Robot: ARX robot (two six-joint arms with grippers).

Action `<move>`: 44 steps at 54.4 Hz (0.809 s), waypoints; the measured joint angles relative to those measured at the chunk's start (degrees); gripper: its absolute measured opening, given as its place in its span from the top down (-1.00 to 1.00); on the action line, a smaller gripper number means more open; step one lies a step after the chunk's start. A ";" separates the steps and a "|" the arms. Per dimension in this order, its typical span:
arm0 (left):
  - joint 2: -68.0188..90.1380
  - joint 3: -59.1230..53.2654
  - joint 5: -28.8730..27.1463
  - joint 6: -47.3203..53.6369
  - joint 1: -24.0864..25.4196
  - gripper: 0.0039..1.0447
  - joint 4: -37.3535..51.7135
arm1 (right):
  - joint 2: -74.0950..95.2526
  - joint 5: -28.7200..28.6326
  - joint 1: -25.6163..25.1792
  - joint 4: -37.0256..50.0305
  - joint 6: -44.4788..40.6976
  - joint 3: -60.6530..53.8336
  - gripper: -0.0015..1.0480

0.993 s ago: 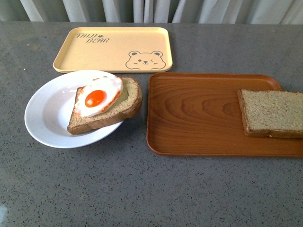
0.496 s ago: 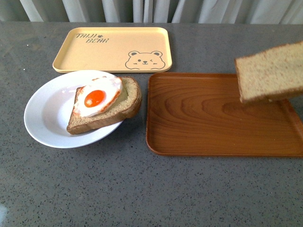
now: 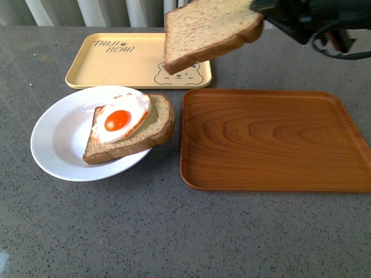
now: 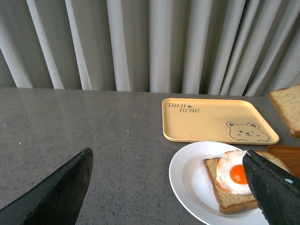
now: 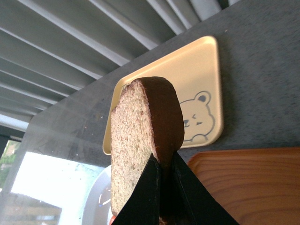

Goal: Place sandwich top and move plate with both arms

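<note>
The sandwich top, a plain brown slice, hangs tilted in the air above the near corner of the yellow tray, up and to the right of the plate. My right gripper is shut on its right edge; in the right wrist view the thin black fingers pinch the slice edge-on. The white plate sits at the left and carries a bread slice with a fried egg. My left gripper stands open low over the table beside the plate, holding nothing. The left wrist view also catches the lifted sandwich top.
A yellow bear-print tray lies behind the plate. A large brown wooden tray lies to the right of the plate and carries nothing. Grey curtains hang behind the grey table.
The sandwich top has left the wooden tray's right end, risen, and travelled left to above the yellow tray's corner. My right arm has come into the front view at top right.
</note>
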 joint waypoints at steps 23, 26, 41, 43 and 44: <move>0.00 0.00 0.00 0.00 0.00 -0.83 0.00 | 8.02 10.49 14.62 3.65 6.45 2.67 0.96; 0.00 0.00 0.00 0.00 0.00 -0.83 0.00 | 8.35 11.89 15.47 3.78 6.95 2.64 0.96; 0.00 0.00 0.00 0.00 0.00 -0.83 0.00 | 9.05 16.00 18.78 4.13 10.23 2.05 0.96; 0.00 0.00 0.00 0.00 0.00 -0.83 0.00 | 9.31 16.33 19.34 4.09 10.75 1.88 0.96; 0.00 0.00 0.00 0.00 0.00 -0.83 0.00 | 9.38 16.33 19.43 4.04 10.82 1.84 0.96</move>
